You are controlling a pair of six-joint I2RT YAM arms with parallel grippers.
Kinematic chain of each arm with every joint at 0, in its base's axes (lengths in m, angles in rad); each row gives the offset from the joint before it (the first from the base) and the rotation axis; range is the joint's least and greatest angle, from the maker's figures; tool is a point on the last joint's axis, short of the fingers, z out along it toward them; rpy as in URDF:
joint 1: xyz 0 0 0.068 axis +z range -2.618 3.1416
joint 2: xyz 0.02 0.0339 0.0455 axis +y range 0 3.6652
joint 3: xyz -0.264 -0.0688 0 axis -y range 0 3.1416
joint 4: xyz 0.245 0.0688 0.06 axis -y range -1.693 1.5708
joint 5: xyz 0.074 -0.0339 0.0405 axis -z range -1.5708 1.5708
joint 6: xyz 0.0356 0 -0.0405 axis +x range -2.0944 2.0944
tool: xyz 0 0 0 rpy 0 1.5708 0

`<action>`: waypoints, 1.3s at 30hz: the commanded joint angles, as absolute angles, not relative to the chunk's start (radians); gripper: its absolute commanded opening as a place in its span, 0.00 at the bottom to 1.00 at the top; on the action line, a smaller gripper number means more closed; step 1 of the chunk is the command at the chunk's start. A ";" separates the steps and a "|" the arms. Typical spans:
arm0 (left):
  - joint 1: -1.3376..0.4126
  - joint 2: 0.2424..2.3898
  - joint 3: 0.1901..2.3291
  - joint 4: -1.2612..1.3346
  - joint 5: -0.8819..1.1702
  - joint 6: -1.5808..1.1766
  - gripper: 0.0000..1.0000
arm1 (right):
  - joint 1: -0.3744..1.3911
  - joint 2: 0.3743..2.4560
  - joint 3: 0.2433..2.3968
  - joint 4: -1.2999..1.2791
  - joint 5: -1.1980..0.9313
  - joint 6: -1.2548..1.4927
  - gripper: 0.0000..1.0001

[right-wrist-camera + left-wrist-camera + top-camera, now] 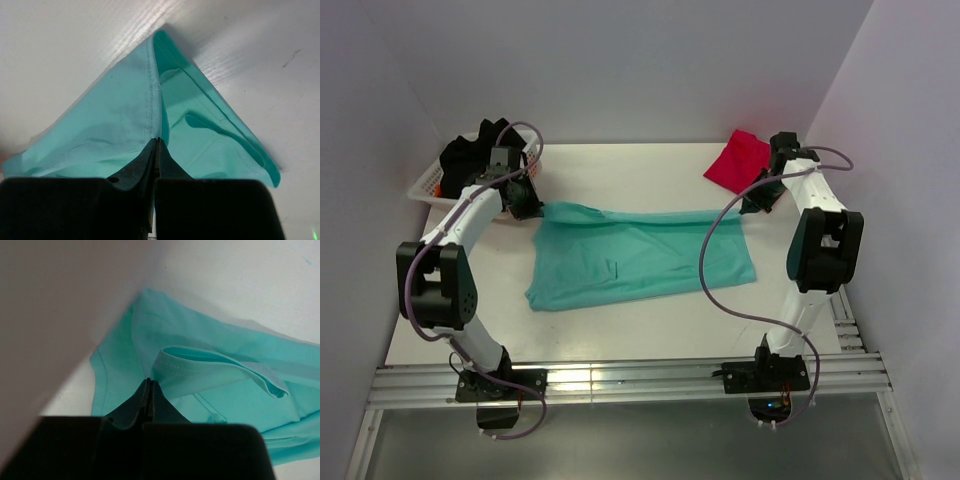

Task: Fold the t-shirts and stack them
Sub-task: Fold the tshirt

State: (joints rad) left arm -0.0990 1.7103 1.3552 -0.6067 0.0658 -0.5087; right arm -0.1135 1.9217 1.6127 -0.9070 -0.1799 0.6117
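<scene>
The teal-green t-shirt (640, 258) lies spread across the middle of the table, its far edge pulled taut between both grippers. My left gripper (532, 208) is shut on its far left corner; the left wrist view shows the closed fingertips (148, 385) against teal-green cloth (210, 365). My right gripper (752, 203) is shut on its far right corner; the right wrist view shows the closed fingertips (158, 143) pinching the teal-green fabric (115, 130). The crimson-red t-shirt (737, 160) lies folded at the far right, just behind the right gripper.
A white basket (430, 186) holding dark clothes (475, 148) stands at the far left behind the left arm. White walls close in the table on three sides. The rail (620, 380) with the arm bases runs along the near edge.
</scene>
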 commanded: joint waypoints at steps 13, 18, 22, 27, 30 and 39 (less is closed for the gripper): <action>-0.101 1.396 1.073 -0.581 0.008 -0.538 0.00 | -0.156 1.766 1.379 -0.867 -0.072 0.600 0.00; -0.135 1.324 0.983 -0.580 0.005 -0.568 0.00 | -0.170 1.762 1.345 -0.868 -0.042 0.601 0.00; -0.144 1.338 0.954 -0.615 0.005 -0.600 0.50 | -0.176 1.796 1.356 -0.917 -0.002 0.618 0.44; -0.161 1.287 0.965 -0.621 -0.035 -0.626 1.00 | -0.189 1.798 1.376 -0.934 0.041 0.626 0.86; -0.161 1.288 0.991 -0.632 -0.052 -0.637 0.99 | -0.190 1.798 1.405 -0.939 0.029 0.633 0.86; -0.161 1.408 1.054 -0.621 -0.032 -0.684 0.89 | -0.135 1.844 1.557 -0.936 -0.095 0.658 0.79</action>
State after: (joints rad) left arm -0.1570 1.3785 1.0134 -0.6315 -0.0319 -0.6510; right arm -0.1741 1.8278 1.4647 -0.9306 -0.0589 0.6415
